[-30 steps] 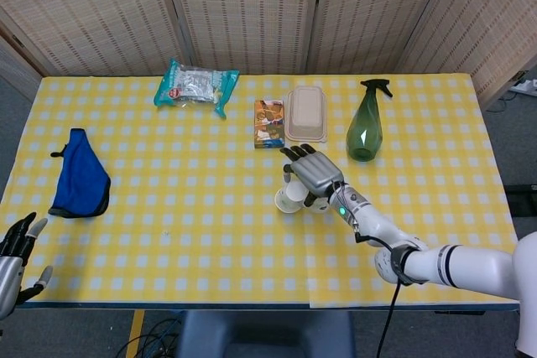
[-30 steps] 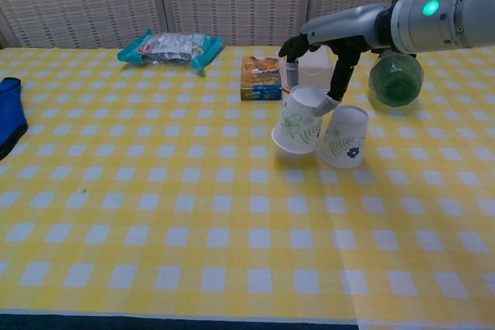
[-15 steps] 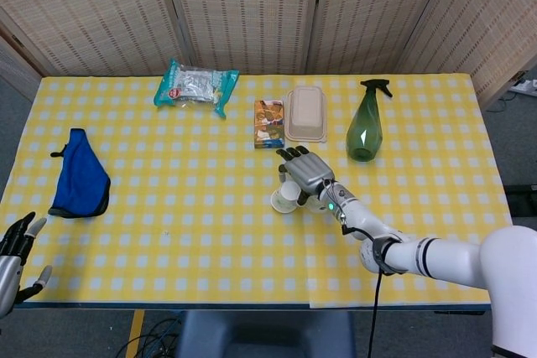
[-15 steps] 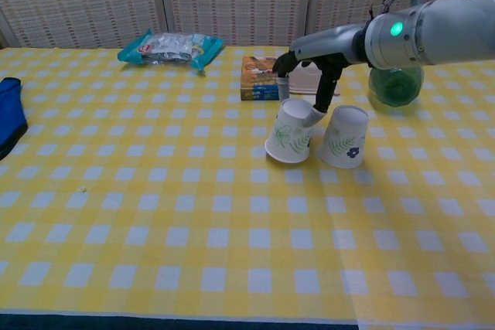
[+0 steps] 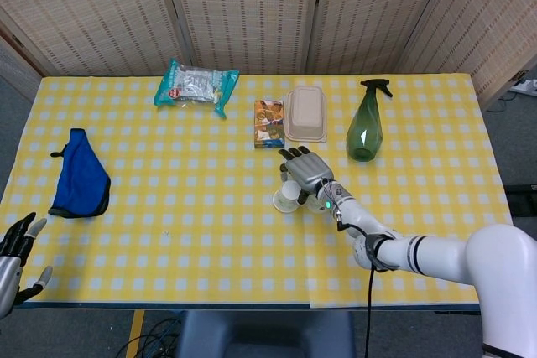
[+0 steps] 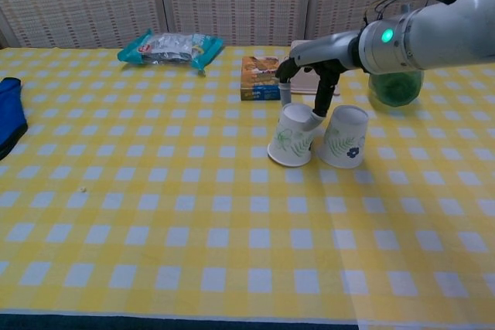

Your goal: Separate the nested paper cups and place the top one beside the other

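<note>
Rt hand (image 6: 309, 75) holds the white paper cup with green leaf print (image 6: 292, 135) by its upturned base, fingers reaching down onto it. Cup is inverted, tilted, rim at or just above the yellow-checked tablecloth (image 6: 155, 214) (can't tell whether the whole rim is seated). Second white paper cup with a blue flower (image 6: 343, 137) stands inverted just beside it, on the side away from the left arm; the two look to be nearly touching near the rims at the bottom. Cups are separated, placing step nearly done by my read.

Risks:
- Release while tilted: cup could tip or roll toward table centre.
- Fingers dragging on withdrawal could knock the neighbour cup; both are light, little to resist a nudge.
- Orange snack box (image 6: 260, 77) and beige lidded container (image 5: 306, 113) sit close behind the hand, so a backward retreat could clip them.

Lt hand (image 5: 17, 259) sits at the table's near edge, fingers spread, holding nothing.

Vs 1.0 s ago: held cup has come lower and sits more upright; hand has dropped with it. Flower cup unmoved.
</note>
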Action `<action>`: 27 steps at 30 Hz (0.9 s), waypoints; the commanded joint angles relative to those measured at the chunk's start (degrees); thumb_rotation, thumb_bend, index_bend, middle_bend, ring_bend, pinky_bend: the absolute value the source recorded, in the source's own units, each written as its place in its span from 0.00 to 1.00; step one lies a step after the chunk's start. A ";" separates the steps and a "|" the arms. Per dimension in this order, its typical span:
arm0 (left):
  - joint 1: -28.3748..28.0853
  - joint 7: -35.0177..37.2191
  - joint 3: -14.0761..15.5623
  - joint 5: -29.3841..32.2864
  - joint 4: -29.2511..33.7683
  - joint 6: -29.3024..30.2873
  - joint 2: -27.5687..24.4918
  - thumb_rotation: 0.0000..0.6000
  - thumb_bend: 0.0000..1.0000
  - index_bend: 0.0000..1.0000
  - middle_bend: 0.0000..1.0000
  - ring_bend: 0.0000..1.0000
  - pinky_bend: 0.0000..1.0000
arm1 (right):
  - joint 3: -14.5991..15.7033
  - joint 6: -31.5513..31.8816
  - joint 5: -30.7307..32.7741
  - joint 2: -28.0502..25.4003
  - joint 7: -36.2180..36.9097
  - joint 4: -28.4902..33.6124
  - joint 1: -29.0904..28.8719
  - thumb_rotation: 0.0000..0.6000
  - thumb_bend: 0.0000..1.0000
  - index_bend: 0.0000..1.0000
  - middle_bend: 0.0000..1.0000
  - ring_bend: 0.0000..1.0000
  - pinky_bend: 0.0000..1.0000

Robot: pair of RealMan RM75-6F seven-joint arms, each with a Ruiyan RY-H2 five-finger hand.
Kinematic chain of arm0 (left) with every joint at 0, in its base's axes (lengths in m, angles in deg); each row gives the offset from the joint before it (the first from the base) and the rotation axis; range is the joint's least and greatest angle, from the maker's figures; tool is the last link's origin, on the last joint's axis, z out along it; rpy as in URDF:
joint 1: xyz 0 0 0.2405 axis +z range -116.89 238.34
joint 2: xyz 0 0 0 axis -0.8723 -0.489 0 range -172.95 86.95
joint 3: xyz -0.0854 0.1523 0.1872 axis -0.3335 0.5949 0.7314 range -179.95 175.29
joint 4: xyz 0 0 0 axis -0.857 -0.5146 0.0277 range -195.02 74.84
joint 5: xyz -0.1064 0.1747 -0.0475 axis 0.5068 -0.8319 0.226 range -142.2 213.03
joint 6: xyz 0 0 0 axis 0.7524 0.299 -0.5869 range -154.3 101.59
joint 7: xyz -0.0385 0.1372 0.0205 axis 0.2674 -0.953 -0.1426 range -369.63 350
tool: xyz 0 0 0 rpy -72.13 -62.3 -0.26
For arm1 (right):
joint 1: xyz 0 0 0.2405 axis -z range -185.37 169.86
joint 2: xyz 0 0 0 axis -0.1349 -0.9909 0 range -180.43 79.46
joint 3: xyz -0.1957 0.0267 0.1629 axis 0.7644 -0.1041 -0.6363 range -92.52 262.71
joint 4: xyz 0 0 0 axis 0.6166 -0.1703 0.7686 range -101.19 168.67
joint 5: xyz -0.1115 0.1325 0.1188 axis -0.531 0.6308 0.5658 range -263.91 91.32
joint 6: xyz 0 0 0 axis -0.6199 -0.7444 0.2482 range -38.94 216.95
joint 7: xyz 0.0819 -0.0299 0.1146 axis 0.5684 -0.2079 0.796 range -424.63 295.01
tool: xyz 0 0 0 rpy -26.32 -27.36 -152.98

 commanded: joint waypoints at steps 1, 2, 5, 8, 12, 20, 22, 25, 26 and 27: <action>0.08 0.22 -0.03 -0.07 -0.06 0.25 -0.09 1.00 0.38 0.00 0.00 0.03 0.29 | 0.39 0.03 0.85 0.03 -0.41 0.09 -0.44 1.00 0.17 0.39 0.02 0.00 0.00; 0.14 0.27 -0.03 -0.10 -0.06 0.39 -0.11 1.00 0.38 0.00 0.00 0.03 0.29 | 0.47 0.03 1.10 0.03 -0.49 0.14 -0.56 1.00 0.17 0.39 0.02 0.00 0.00; 0.33 0.42 -0.01 -0.27 -0.01 0.84 -0.21 1.00 0.38 0.00 0.00 0.03 0.29 | 0.74 0.10 1.79 0.16 -0.78 0.17 -0.93 1.00 0.17 0.37 0.01 0.00 0.00; 0.45 0.35 0.02 -0.42 0.04 1.12 -0.21 1.00 0.38 0.00 0.00 0.03 0.29 | 1.04 -0.23 2.59 -0.06 -0.88 0.46 -1.25 1.00 0.16 0.31 0.00 0.00 0.00; 0.43 0.16 0.11 -0.68 0.01 1.13 -0.12 1.00 0.38 0.00 0.00 0.03 0.29 | 0.94 0.10 2.70 -1.52 -0.45 1.97 -1.26 1.00 0.15 0.19 0.00 0.00 0.00; 0.27 -1.04 0.15 -0.71 0.07 0.78 0.29 1.00 0.38 0.00 0.00 0.03 0.29 | -0.51 2.90 -0.70 -8.61 1.75 9.96 0.62 1.00 0.14 0.11 0.00 0.00 0.00; 0.20 -1.75 0.15 -0.62 0.17 0.57 0.49 1.00 0.38 0.00 0.00 0.03 0.29 | -0.88 5.02 -3.30 -12.28 2.72 14.23 2.35 1.00 0.14 0.11 0.00 0.00 0.00; 0.14 -2.74 0.12 -0.47 0.45 0.38 0.75 1.00 0.38 0.00 0.00 0.03 0.29 | -0.37 9.47 -9.03 -17.94 4.29 20.78 6.62 1.00 0.14 0.11 0.00 0.00 0.00; 0.10 -2.99 0.14 -0.47 0.55 0.27 0.81 1.00 0.38 0.00 0.00 0.03 0.29 | 0.02 11.35 -11.40 -19.50 4.92 22.61 8.44 1.00 0.14 0.11 0.00 0.00 0.00; 0.05 -3.13 0.14 -0.41 0.66 0.13 0.84 1.00 0.38 0.00 0.00 0.03 0.29 | 0.60 13.58 -14.23 -20.86 5.61 24.22 10.56 1.00 0.13 0.11 0.00 0.00 0.00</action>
